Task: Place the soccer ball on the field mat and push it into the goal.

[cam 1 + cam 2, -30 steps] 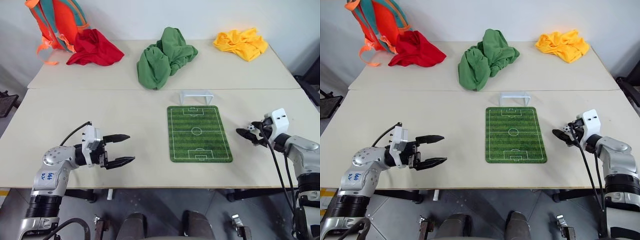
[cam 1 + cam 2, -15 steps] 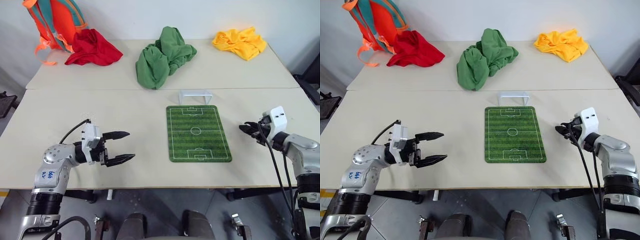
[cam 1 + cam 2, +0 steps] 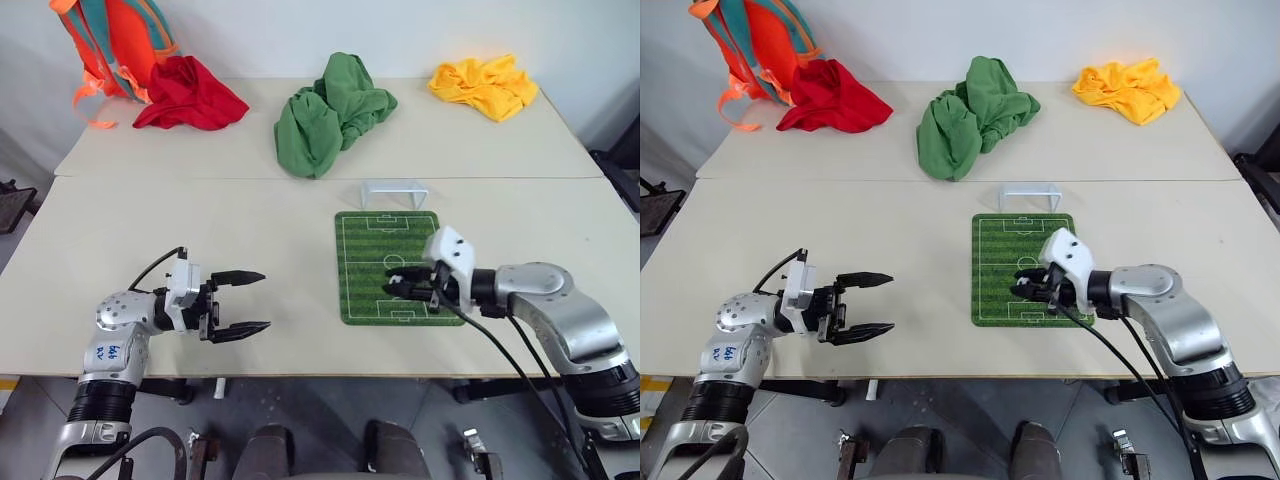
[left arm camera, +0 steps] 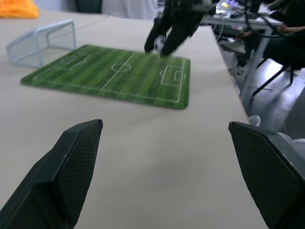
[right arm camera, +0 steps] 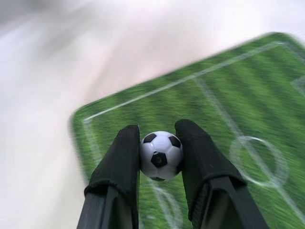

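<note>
The right gripper [image 5: 159, 143] is clenched on the tiny white soccer ball with black patches [image 5: 161, 155], pinching it between its two black fingers above the flat green field mat with striped turf and white pitch lines [image 3: 375, 240]. In the head views this gripper [image 3: 397, 283] hangs over the near half of the mat, near the penalty box on the robot's side, with its arm reaching in across the mat's right edge. The small low white plastic goal frame [image 3: 393, 191] stands on the pale table [image 3: 250, 230] just beyond the mat's far short edge, its mouth facing the mat; the far half of the mat between the gripper and the goal lies bare. The left gripper [image 3: 243, 302] hovers over the table well to the left of the mat, its fingers spread wide and holding nothing, pointing toward the mat, with an open stretch of bare table between them. The mat's near short edge lies close to the table's front edge. Along the back of the table, well apart from the mat, lie a crumpled red cloth [image 3: 190, 95] beside an orange backpack [image 3: 115, 40], a heaped green cloth [image 3: 325, 115] and a crumpled yellow cloth [image 3: 483, 85]; the green heap is the nearest to the goal, with bare table between them.
</note>
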`<state>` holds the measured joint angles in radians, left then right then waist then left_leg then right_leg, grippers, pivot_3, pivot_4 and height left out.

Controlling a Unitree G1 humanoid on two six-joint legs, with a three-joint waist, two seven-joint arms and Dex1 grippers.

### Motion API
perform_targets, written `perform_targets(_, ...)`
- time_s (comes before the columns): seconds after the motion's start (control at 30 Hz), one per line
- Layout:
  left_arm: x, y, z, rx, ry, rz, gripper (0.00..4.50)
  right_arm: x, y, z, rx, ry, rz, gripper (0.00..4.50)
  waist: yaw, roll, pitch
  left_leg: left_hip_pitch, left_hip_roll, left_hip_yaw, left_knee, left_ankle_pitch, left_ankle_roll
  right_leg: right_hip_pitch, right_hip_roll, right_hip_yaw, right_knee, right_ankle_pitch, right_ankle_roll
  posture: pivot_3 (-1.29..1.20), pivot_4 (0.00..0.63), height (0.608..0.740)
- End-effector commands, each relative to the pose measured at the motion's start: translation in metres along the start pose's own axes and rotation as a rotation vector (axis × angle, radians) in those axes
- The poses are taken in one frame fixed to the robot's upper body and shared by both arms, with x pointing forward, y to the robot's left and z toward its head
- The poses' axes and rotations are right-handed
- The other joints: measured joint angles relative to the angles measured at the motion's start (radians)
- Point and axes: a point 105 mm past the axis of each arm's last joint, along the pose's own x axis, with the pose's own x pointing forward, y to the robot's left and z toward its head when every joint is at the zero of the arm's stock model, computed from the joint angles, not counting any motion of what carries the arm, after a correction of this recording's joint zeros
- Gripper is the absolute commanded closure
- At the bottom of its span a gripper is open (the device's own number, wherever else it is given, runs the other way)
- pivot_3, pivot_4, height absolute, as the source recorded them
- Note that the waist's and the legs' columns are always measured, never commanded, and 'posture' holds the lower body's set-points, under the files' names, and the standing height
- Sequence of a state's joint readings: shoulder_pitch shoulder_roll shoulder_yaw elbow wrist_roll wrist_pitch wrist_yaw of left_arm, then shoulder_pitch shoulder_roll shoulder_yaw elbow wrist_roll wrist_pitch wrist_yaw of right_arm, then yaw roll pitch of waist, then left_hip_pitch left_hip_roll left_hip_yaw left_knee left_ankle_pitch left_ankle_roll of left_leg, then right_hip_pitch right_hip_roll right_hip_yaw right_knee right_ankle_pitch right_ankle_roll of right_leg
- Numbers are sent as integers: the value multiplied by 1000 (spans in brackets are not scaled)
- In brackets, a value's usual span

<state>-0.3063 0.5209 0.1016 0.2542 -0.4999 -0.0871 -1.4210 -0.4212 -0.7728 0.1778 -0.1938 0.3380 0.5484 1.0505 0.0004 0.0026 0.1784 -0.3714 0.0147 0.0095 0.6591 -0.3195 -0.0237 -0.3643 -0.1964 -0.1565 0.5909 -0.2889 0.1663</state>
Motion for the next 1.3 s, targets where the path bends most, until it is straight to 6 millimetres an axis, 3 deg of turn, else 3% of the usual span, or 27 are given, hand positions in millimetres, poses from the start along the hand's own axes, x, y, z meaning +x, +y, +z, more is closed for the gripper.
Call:
perform_targets(0.03,0,-8,3,17,-51,-29,0,-2,4,-1,-71,26,62,3661,-1,0,0,0,0,0,0,0,0,0,0,0,0,0,0,0,150,740)
perform_targets(0.27,5,-28,-1,-18,-57,-73,0,-6,0,-14,-59,45,67,3661,-3,0,0,0,0,1,0,0,0,-1,0,0,0,0,0,0,150,740)
perform_targets(0.63,8,-27,1,-19,-56,-58,0,-4,-5,-24,-34,23,64,3661,-2,-1,0,0,0,1,1,0,0,0,0,0,0,0,0,0,150,740)
perform_targets(0.87,7,-22,2,-10,-49,-43,0,-4,-4,-25,-42,16,59,1272,-1,-1,0,0,0,1,2,0,0,1,0,0,0,0,0,0,150,740)
perform_targets(1.1,11,-19,4,-9,-57,-47,0,-13,-9,-4,-107,-16,43,1272,-1,-1,0,0,0,1,3,0,0,1,0,0,0,0,-1,0,150,740)
perform_targets(1.3,14,-18,4,-8,-65,-51,0,-23,7,26,-177,-47,106,1272,-1,-1,0,0,0,0,3,0,0,1,0,0,0,0,-1,0,150,740)
